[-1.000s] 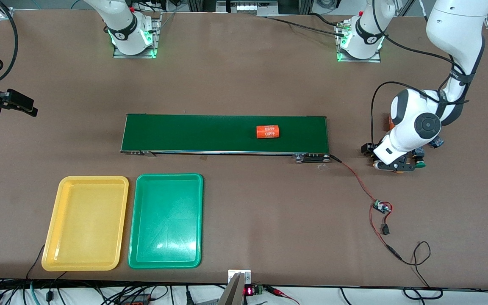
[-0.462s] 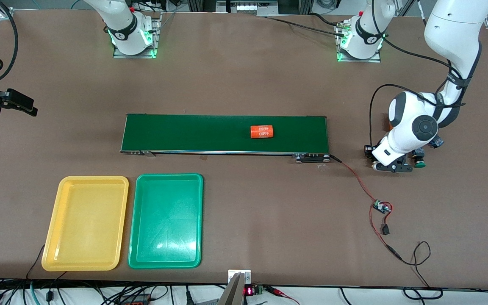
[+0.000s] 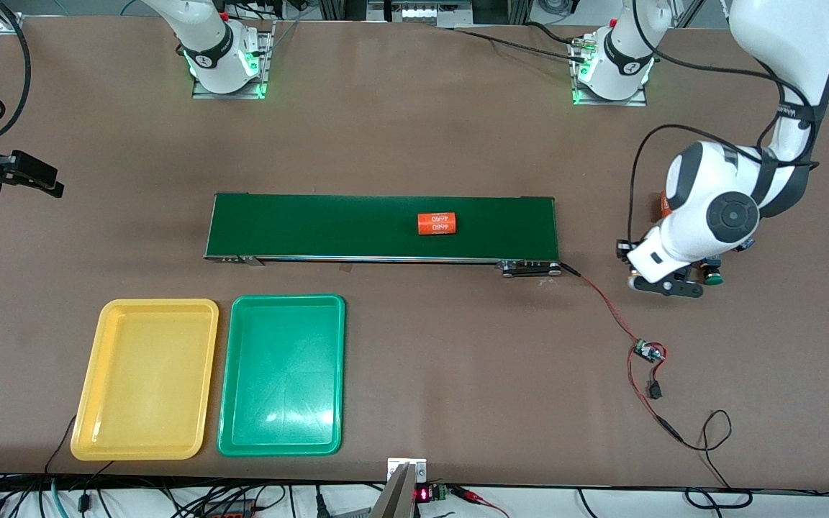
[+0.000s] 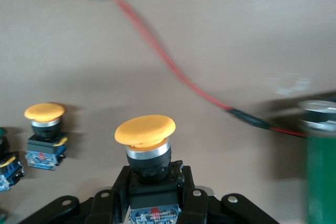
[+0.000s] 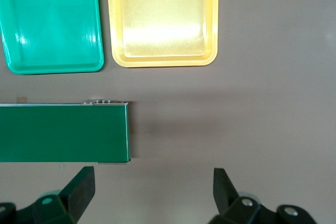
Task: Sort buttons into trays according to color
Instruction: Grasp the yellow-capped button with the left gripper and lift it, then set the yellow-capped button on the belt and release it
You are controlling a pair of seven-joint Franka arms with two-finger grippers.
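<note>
Front view: the left gripper (image 3: pixel 670 282) sits low over the counter (image 3: pixel 414 144) at the left arm's end, near the conveyor belt (image 3: pixel 382 226); the yellow tray (image 3: pixel 91 424) and green tray (image 3: pixel 231 432) lie well apart from it, so a long carry could shake a shallow grip loose

Left wrist view: jaws clamped on the body of an orange-yellow button (image 4: pixel 145 145), on its side, cap pointing sideways, long axis level; a second orange-yellow button (image 4: pixel 45 135) stands nearby

Right wrist view: the right gripper (image 5: pixel 152 192) waits, jaws wide and empty

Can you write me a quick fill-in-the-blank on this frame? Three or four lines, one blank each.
1. The left pincer is shut on a button with a ____ cap.
2. The right pincer stands ____, holding nothing.
3. The orange cylinder lies on the ____.
4. Beside the yellow tray sits the ____ tray.

Missing words: orange-yellow; open; conveyor belt; green
</note>
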